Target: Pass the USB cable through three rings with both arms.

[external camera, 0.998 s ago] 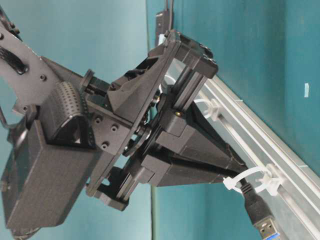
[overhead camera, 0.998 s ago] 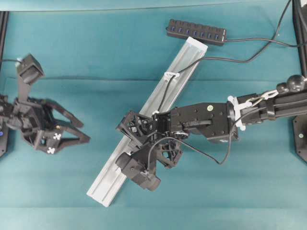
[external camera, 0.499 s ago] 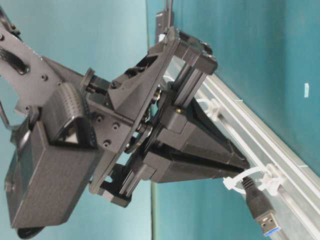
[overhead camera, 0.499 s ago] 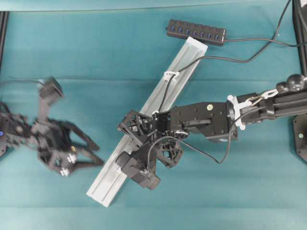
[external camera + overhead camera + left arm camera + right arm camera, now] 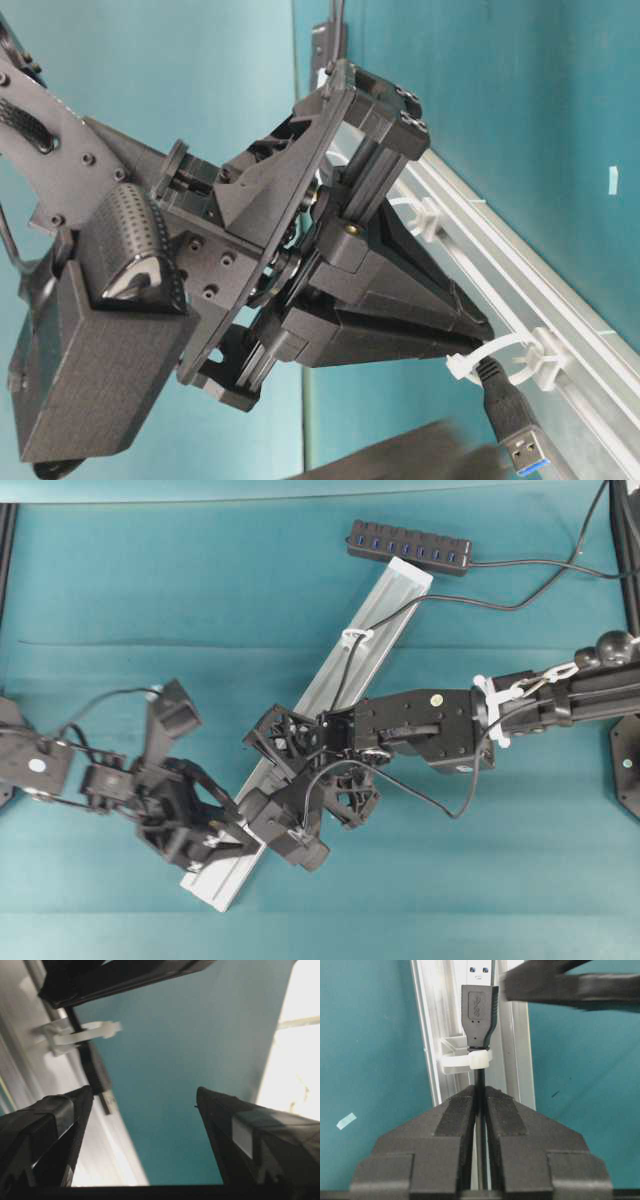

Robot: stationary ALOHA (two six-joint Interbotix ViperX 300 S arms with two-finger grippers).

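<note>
USB cable plug through ring, right gripper clenched on cord; left gripper spread wide nearby, may knock plug back.

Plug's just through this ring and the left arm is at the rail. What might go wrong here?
The open left gripper is beside the black USB plug with the metallic tip, not around it; closing now could miss it or clip the silver aluminium rail.

If the shut right gripper releases first, the plug may slip back through the white plastic ring.
</note>
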